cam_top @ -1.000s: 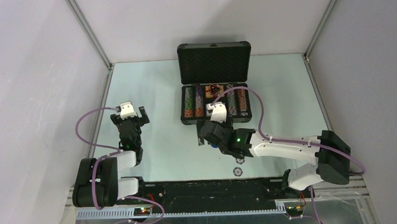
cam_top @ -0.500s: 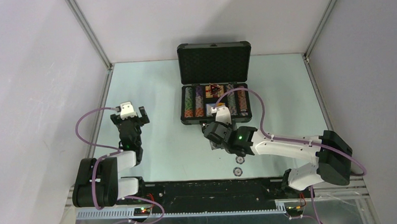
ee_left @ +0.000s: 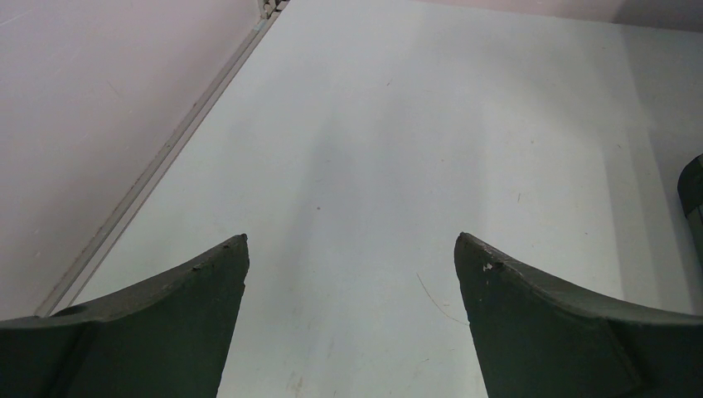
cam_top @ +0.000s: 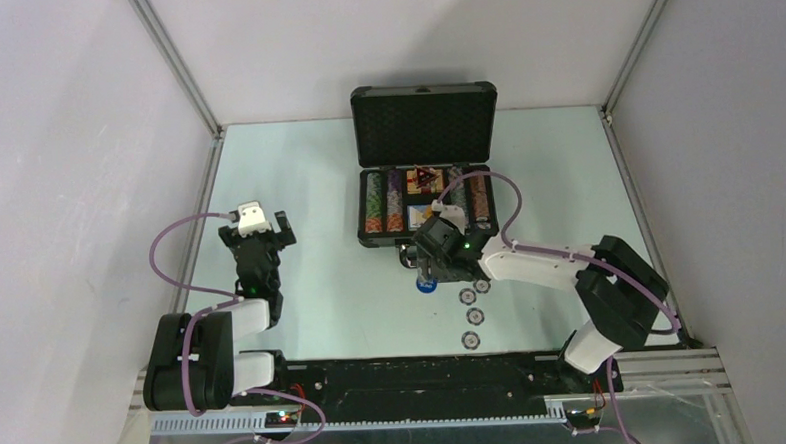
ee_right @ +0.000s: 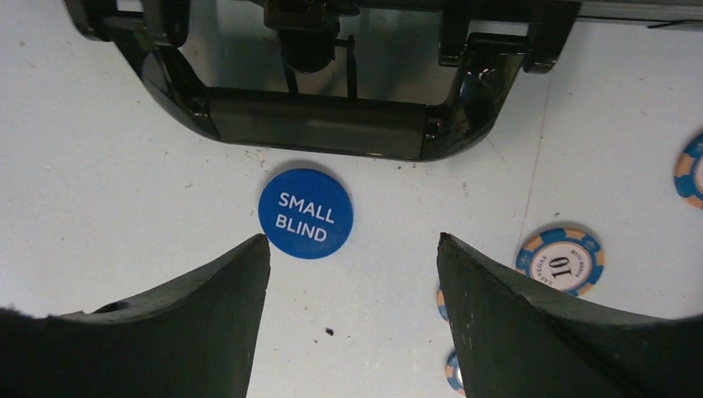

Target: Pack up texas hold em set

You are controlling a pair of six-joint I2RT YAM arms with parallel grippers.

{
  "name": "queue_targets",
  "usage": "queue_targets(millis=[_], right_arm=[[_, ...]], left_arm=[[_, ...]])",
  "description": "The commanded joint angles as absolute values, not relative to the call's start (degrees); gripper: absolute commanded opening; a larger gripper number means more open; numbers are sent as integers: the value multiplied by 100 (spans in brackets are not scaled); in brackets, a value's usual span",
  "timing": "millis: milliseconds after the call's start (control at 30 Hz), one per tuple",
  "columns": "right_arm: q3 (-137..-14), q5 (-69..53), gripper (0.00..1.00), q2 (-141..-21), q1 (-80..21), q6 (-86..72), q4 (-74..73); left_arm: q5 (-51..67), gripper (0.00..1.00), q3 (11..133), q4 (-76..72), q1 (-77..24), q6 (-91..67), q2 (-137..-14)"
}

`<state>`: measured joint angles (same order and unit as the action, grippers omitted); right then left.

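The dark grey briefcase (cam_top: pixel 377 233) lies open at the back middle, with rows of striped poker chips (cam_top: pixel 374 204) in its tray. Its black handle (ee_right: pixel 319 124) fills the top of the right wrist view. A blue round "SMALL BLIND" button (ee_right: pixel 306 213) (cam_top: pixel 427 285) lies flat on the table just in front of the handle. My right gripper (ee_right: pixel 352 240) (cam_top: pixel 421 267) hovers over it, open and holding nothing. Loose blue-and-orange chips (ee_right: pixel 560 260) (cam_top: pixel 466 296) lie to its right. Far to the left, my left gripper (ee_left: pixel 351 240) (cam_top: pixel 266 228) is open over bare table.
More loose chips (cam_top: pixel 470 318) lie between the case and the arm bases, one (cam_top: pixel 470 340) near the front rail. Another chip (ee_right: pixel 690 168) shows at the right edge of the wrist view. Enclosure walls and metal frame posts (cam_top: pixel 177 66) bound the table.
My right arm has lowered its gripper toward the table, uncovering loose chips it was hiding. Its jaws narrowed a little. The left arm has not moved.
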<state>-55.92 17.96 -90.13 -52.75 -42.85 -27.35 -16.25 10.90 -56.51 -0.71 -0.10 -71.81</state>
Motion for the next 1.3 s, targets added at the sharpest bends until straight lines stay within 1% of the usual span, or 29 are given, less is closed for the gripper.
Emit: queue_targets(millis=[0,133,167,267,333,400,500,567,667,767,833,900,967,1100,1267], right_arm=[[-5590,1386,77,-9236,-5128,-4312,-2272],[-5635,1196,74,-9481,-5103,-4276,-2086],[-5671,1173,72,-9573,-5105,-4321,-2130],[-5686,1165,70,-9651,-5122,-4350,-2190],[-5691,1142,70,-9680,-5124,-4311,-2204],[-5699,1101,70,-9716,-5129,-4281,-2222],[-5743,1071,70,-9766,-5156,-4253,-2238],[-5764,1083,70,-9807,-5203,-4225,-2245],[-5853,1181,70,-9931,-5262,-4166,-2422],[-6027,1356,70,-10075,-5379,-4091,-2651],[-6083,1426,70,-10151,-5434,-4086,-2755],[-6093,1376,70,-10211,-5463,-4112,-2768],[-6097,1368,69,-10253,-5510,-4123,-2756],[-6095,1363,66,-10330,-5550,-4138,-2742],[-6098,1419,59,-10369,-5589,-4137,-2827]], left_arm=[[-1655,98,1105,-5972,-18,-78,-7148],[-1478,98,1038,-5951,-118,218,-6893],[-1523,98,1007,-5937,-214,314,-6791],[-2502,98,1067,-5474,-620,451,-6225],[-2758,98,1255,-4939,-754,416,-5872],[-3061,98,1550,-4286,-820,200,-5791],[-3097,98,2279,-2848,-883,-179,-5879],[-3099,98,2524,-2306,-882,-434,-5886],[-3090,98,2596,-1927,-874,-806,-5625],[-3007,98,2421,-1731,-870,-1093,-4954],[-3408,98,2303,-1406,-870,-1424,-4479],[-3569,98,2273,-1026,-850,-1689,-4156],[-3409,98,2483,-406,-787,-1840,-4054],[-2934,98,2611,126,-774,-1982,-4002],[-2390,98,2459,-45,-774,-2288,-3907]])
